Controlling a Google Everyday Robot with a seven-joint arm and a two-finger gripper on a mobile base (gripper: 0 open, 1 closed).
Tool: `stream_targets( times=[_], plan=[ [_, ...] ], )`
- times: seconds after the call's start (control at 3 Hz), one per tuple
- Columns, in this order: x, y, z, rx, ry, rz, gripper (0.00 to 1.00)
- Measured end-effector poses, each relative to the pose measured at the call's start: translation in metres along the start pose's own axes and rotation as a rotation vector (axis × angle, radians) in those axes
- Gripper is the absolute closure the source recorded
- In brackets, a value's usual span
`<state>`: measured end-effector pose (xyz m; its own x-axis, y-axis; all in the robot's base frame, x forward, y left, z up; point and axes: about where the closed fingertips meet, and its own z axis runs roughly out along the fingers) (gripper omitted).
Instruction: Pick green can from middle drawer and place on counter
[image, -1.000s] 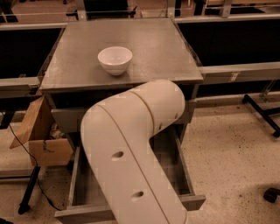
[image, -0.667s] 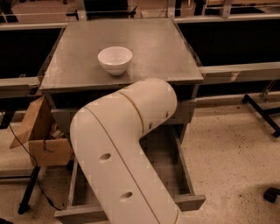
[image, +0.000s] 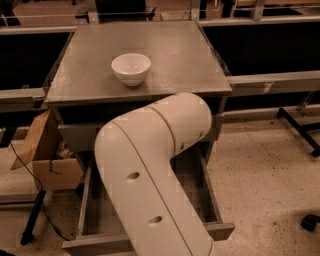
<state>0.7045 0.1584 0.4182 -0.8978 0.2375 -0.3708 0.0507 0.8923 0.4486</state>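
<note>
Evidently early: green can unseen, not yet on the counter (image: 175, 55).
Middle drawer (image: 202, 192) stands open; the arm (image: 150, 165) bends over it, hiding can and gripper, so the grasp can't be told. White bowl (image: 131, 68) sits on top.

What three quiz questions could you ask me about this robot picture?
1. True or false: the white bowl sits on the counter.
2. Pick one: the middle drawer is A) shut, B) pulled open, C) lying on the floor.
3. Can you see the gripper or the green can?

Key:
1. True.
2. B.
3. No. The robot arm fills the view over the drawer. The gripper is hidden somewhere past it, and no green can shows.
</note>
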Motion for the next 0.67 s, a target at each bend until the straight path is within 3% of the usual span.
stream_targets(
  times=[0.67],
  plan=[
    [0.0031,-0.0089,-0.0129,0.0,0.018,-0.155,0.0]
  ],
)
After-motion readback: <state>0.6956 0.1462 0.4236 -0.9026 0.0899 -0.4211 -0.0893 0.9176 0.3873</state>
